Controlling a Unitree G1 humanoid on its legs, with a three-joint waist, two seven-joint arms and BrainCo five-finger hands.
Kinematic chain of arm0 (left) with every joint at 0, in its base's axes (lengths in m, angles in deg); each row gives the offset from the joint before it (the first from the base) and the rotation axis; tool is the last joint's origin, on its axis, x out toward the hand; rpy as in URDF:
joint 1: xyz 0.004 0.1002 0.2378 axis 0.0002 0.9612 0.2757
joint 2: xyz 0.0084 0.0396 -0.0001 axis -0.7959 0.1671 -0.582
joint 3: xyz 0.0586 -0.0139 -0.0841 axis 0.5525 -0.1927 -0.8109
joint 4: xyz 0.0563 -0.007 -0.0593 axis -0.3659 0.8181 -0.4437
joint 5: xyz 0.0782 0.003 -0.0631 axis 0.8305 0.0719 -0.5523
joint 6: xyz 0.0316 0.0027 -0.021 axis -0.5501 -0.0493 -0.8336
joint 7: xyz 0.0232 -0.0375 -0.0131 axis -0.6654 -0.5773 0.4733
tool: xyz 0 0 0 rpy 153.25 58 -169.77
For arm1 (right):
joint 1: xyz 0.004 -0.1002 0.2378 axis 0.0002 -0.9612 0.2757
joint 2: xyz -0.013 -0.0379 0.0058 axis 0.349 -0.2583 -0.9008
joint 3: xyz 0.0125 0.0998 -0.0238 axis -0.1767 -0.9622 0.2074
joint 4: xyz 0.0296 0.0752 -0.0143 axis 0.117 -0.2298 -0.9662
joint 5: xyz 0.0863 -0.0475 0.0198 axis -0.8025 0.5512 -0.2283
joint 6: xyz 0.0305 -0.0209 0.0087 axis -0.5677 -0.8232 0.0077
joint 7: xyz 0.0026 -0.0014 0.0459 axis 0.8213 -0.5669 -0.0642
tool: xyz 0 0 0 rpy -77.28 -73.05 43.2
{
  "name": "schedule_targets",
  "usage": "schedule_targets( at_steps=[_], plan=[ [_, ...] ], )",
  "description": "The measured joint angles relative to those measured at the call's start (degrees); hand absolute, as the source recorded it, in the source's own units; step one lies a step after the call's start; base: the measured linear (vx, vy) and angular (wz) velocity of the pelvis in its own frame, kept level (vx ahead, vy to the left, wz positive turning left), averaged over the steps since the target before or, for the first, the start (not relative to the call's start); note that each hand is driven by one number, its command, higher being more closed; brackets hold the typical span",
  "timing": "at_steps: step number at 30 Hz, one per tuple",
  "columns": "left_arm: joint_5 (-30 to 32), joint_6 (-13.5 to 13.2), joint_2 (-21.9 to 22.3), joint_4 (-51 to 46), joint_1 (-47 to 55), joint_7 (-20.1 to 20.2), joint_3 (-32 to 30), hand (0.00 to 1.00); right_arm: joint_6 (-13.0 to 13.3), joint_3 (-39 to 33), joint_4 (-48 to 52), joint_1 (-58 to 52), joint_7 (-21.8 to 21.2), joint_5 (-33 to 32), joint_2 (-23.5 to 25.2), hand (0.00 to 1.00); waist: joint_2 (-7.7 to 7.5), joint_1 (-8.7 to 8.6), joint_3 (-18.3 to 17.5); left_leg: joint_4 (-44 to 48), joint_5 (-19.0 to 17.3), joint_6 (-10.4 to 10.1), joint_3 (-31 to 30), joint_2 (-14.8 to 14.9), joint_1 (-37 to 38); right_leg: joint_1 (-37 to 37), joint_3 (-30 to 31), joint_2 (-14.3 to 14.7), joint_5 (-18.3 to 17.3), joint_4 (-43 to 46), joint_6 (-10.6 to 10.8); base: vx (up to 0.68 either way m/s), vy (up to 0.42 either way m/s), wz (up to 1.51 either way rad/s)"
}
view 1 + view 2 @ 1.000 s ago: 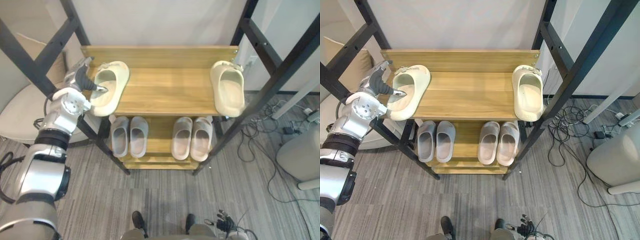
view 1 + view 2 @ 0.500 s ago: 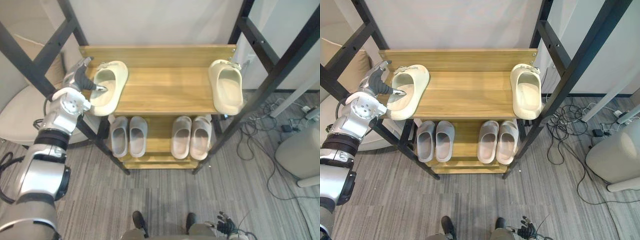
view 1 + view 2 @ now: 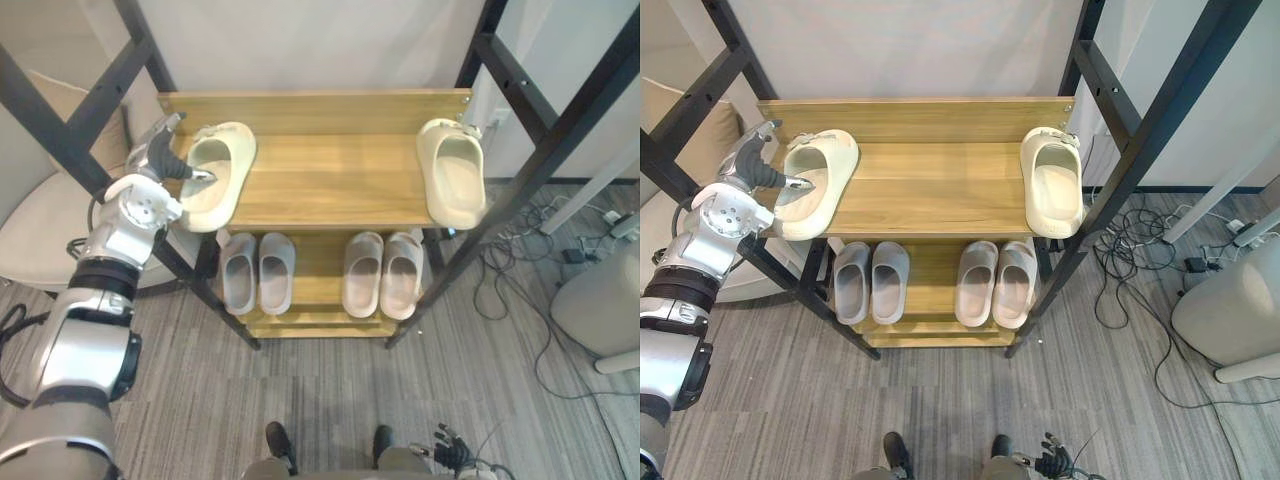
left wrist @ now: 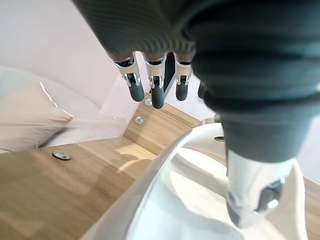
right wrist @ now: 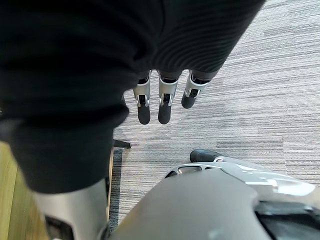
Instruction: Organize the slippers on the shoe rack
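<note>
Inside the slipper [image 4: 175, 202], wrist view shows left robot hand [image 4: 252, 175] thumb planted.

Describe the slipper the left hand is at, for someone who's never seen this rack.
Wooden shoe rack, top shelf, left end: a cream slipper beside the left hand. Its twin sits at the shelf's right end; a grey pair and a pinkish-beige pair are on the shelf below.

Prob. test lab; shoe rack [image 3: 930, 190] inside black frame [image 3: 1137, 150]; grey carpet [image 3: 940, 400]; floor cables [image 3: 1130, 270].
</note>
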Motion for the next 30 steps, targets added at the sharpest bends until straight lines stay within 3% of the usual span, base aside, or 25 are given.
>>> schedule_targets(
  at_steps=[8,13,30],
  plan=[
    [-2.63,0.00,0.10,0.10,-0.76,0.16,-0.83,1.00,0.20,0.02,1.52,-0.85,-0.10,0.26,0.16,0.00,0.00,-0.01,-0.03,-0.01,-0.21,-0.26,0.76,0.03,-0.42,-0.93,0.95,0.02,0.47,0.02,-0.16,0.00,0.000,-0.05],
    [-2.60,0.02,1.09,2.65,-2.98,1.26,-0.81,1.00,0.18,0.00,1.52,-0.41,0.03,0.27,0.33,0.00,-0.06,-0.93,-0.06,0.00,-0.12,0.08,2.20,-0.03,-0.52,-1.68,2.01,0.01,1.02,-0.24,-0.09,0.00,0.001,-0.16],
    [-2.99,0.20,8.95,3.83,-5.67,0.54,0.05,1.00,-0.65,-0.13,-0.26,1.14,1.13,0.19,0.40,0.00,0.17,-2.43,-0.12,-0.02,-0.11,0.07,1.94,-0.29,0.69,0.19,1.79,0.03,1.68,-2.06,-0.19,-0.01,-0.004,-0.01]
  ],
)
